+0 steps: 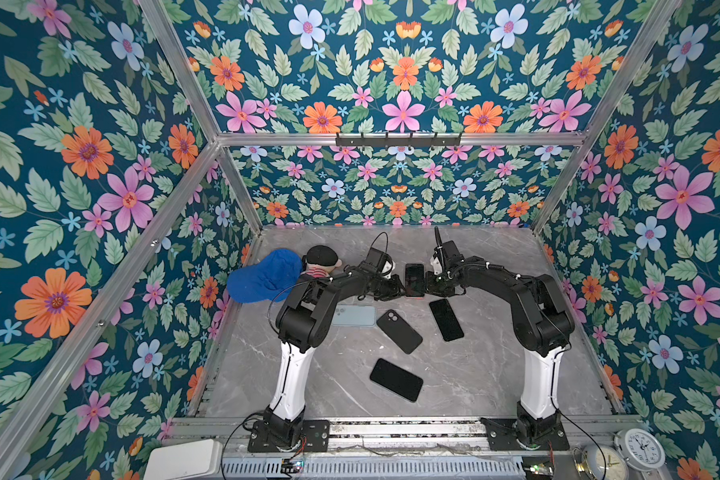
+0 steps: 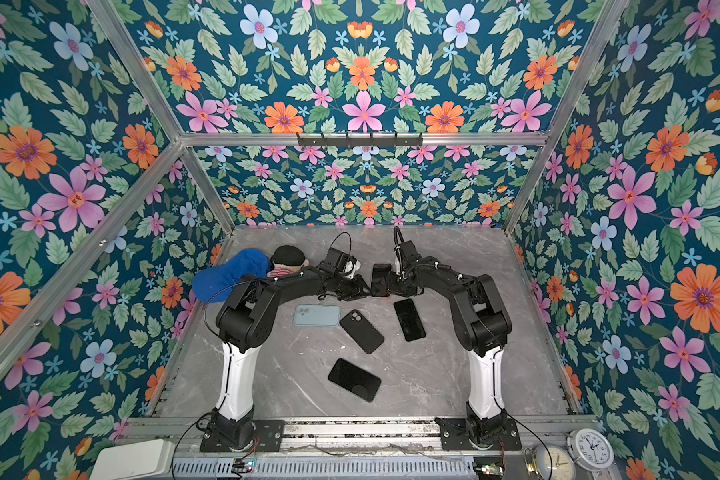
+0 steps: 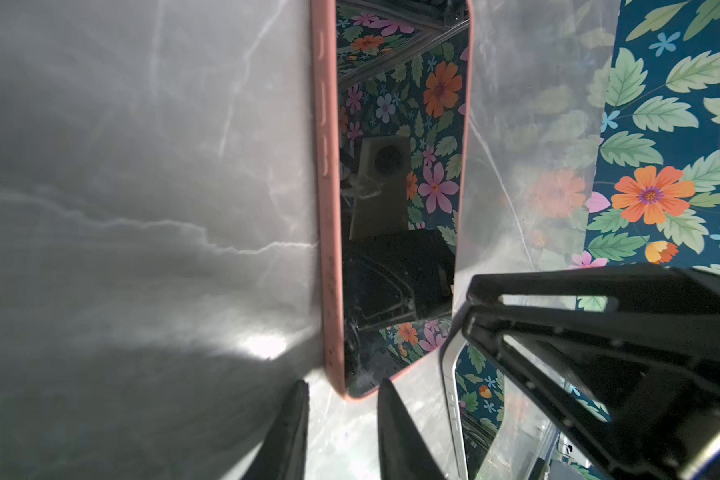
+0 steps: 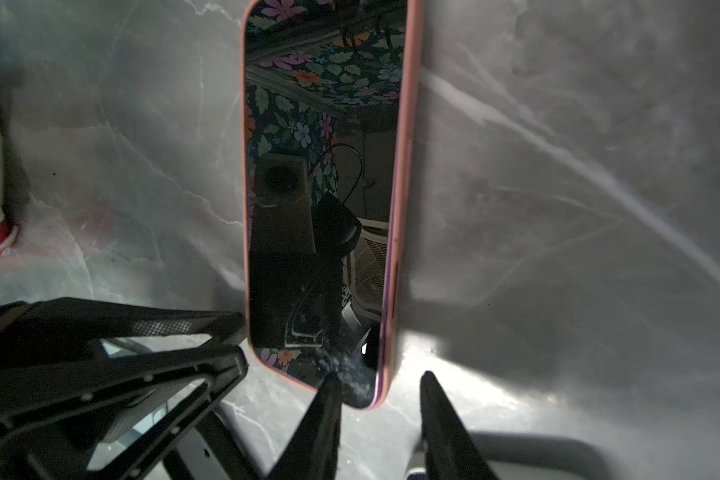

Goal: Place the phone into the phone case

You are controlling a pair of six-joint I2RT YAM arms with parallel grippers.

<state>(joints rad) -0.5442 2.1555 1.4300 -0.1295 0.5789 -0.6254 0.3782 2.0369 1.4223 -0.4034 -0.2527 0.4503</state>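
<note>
The phone (image 1: 414, 279) lies screen up on the marble table, seated inside a pink phone case (image 3: 327, 166) whose rim shows along both long sides (image 4: 404, 166). In both top views the two arms meet at its near end. My left gripper (image 3: 344, 382) is open, its tips straddling the near corner of the case, with a gap on the outer side. My right gripper (image 4: 378, 376) is open too. One of its fingers overlaps the screen's corner and the other stands clear of the case's edge. Nothing is gripped by either.
Nearer the front lie a light blue phone (image 1: 353, 316), a black case with a camera cutout (image 1: 399, 331) and two black phones (image 1: 446, 320) (image 1: 396, 380). A blue cap (image 1: 265, 276) and a doll in a black hat (image 1: 321, 259) sit at the back left.
</note>
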